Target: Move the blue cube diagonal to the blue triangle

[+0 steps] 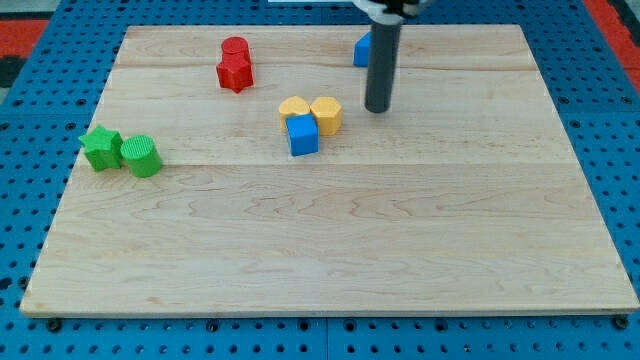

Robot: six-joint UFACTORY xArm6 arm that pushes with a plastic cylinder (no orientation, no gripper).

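Note:
The blue cube (303,135) sits near the board's middle, touching two yellow blocks just above it. The blue triangle (361,50) is at the view's top, partly hidden behind my rod. My tip (377,108) rests on the board to the right of the yellow blocks, up and right of the blue cube and below the blue triangle. It touches no block.
A yellow heart-like block (294,107) and a yellow hexagon block (327,114) stand side by side. A red cylinder (235,48) and red star (234,73) stand at upper left. A green star (101,148) and green cylinder (142,156) stand at left. The wooden board (330,250) lies on blue pegboard.

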